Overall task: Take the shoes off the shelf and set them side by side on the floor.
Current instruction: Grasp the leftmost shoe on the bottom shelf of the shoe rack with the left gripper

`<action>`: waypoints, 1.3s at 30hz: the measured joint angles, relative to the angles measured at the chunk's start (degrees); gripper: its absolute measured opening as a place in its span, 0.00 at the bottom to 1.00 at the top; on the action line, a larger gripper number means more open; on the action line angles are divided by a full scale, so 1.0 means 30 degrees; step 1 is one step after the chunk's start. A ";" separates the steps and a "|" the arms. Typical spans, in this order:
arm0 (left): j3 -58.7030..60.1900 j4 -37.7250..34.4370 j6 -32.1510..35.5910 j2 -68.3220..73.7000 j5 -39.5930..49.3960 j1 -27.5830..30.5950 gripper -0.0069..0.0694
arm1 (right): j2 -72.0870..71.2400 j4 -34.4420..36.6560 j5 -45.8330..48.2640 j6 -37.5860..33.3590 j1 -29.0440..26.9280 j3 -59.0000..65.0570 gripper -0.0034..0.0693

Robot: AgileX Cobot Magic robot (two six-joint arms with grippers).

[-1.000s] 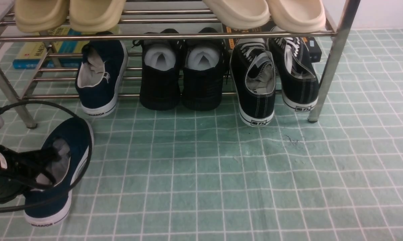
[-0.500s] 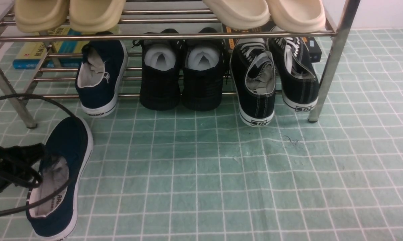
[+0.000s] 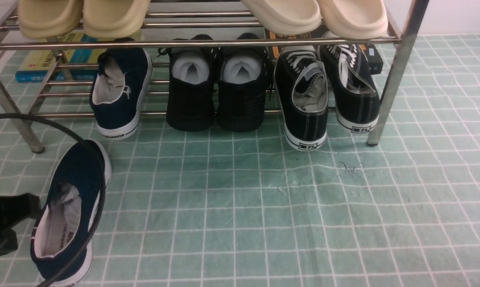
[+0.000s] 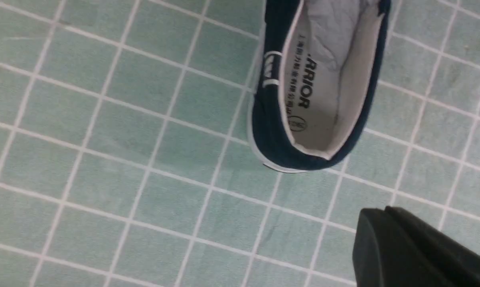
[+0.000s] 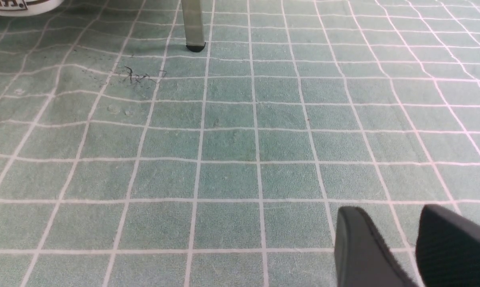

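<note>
One navy slip-on shoe (image 3: 70, 211) lies on the pale green floor (image 3: 263, 199) at the front left, opening up and toe toward the shelf (image 3: 184, 43). Its heel and white "WARRIOR" lining (image 4: 319, 87) fill the top of the left wrist view. Its mate (image 3: 120, 91) leans on the lower tier of the silver rack, heel down. My left gripper (image 3: 8, 223) sits just left of the floor shoe, clear of it; its fingers (image 4: 383, 227) are pressed together and hold nothing. My right gripper (image 5: 387, 227) hovers over bare floor with a gap between its fingers; it is out of the front view.
On the lower tier stand an all-black pair (image 3: 216, 91) with white stuffing and black lace-up sneakers (image 3: 327, 95). Beige slippers (image 3: 84, 16) rest on the top tier. A black cable (image 3: 92, 167) arcs over the floor shoe. The rack's right leg (image 5: 192, 24) stands ahead of the right gripper.
My left gripper has drawn back from the navy shoe to the left. The shoe has settled flat on the floor, opening up.
</note>
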 joint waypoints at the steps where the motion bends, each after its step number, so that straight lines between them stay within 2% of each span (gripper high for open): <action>1: -0.0122 -0.0360 0.0347 0.0269 0.0184 0.0000 0.09 | 0.0000 0.0000 0.0000 0.0000 0.0000 0.0000 0.38; 5: -0.1485 -0.1329 0.1444 0.2531 0.0717 0.0000 0.10 | 0.0000 0.0000 0.0000 0.0000 0.0000 0.0000 0.38; 9: -0.3796 -0.0619 0.1140 0.5156 -0.0009 0.0000 0.17 | 0.0000 0.0000 0.0000 0.0000 0.0000 0.0000 0.38; 12: -0.5311 0.0428 0.0184 0.7480 -0.0858 0.0000 0.30 | 0.0000 0.0000 0.0000 0.0000 0.0000 0.0000 0.38; 16: -0.7273 0.1210 -0.0830 0.9899 -0.2746 0.0000 0.53 | 0.0000 0.0000 0.0000 0.0000 0.0000 0.0000 0.38; 17: -0.7273 0.1210 -0.0843 1.0002 -0.2889 0.0000 0.53 | 0.0000 0.0000 0.0000 0.0000 0.0000 0.0000 0.38; 18: -0.7979 0.1282 -0.1014 1.0795 -0.4104 0.0000 0.62 | 0.0000 0.0000 0.0000 0.0000 0.0000 0.0000 0.38; 22: -0.9030 0.1311 -0.1169 1.2393 -0.6688 0.0000 0.73 | 0.0000 0.0000 0.0000 0.0000 0.0000 0.0000 0.38; 31: -0.9260 0.1037 -0.2065 1.4701 -1.1393 0.0000 0.73 | 0.0000 0.0000 0.0000 0.0000 0.0000 0.0000 0.38; 38: -0.9275 0.0306 -0.2130 1.6152 -1.3809 0.0000 0.62 | 0.0000 0.0000 0.0000 0.0000 0.0000 0.0000 0.38; 39: -0.9275 -0.0001 -0.2130 1.6378 -1.4068 0.0000 0.54 | 0.0000 0.0000 0.0000 0.0000 0.0000 0.0000 0.38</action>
